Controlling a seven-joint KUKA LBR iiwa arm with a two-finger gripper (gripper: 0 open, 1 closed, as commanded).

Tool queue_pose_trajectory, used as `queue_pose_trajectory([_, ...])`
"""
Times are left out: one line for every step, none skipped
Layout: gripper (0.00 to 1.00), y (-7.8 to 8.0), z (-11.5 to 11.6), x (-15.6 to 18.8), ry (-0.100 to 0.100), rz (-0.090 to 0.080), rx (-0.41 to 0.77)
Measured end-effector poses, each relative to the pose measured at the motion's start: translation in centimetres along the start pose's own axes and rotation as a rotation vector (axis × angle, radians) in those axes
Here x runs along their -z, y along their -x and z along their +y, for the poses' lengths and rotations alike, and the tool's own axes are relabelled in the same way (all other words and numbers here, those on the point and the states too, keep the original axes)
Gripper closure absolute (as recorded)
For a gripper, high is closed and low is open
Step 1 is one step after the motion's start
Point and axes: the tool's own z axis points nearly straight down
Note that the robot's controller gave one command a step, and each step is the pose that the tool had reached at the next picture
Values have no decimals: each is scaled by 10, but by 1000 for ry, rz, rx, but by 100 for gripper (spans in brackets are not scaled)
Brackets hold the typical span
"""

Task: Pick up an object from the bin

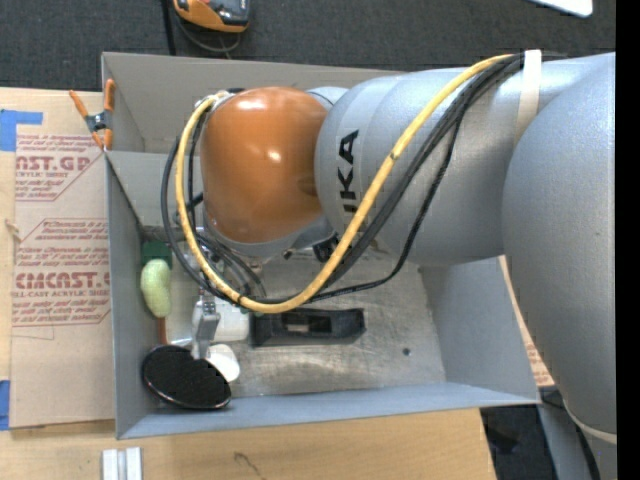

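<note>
In the near left corner of your grey bin [300, 408], the gripper [205, 340] sits beside a white piece [233, 322], between a pale green lump [155, 286], a black disc [185, 378] and a black bar [305, 326]. You cannot tell whether it is spread.

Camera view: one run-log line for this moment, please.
arm: low in left end of bin | gripper: beside white piece, near black disc | nearby: pale green lump, black bar | grasp: cannot tell
</note>
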Motion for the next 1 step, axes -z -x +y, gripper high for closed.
queue_pose_trajectory([0,2,-1,4,2,-8,-2])
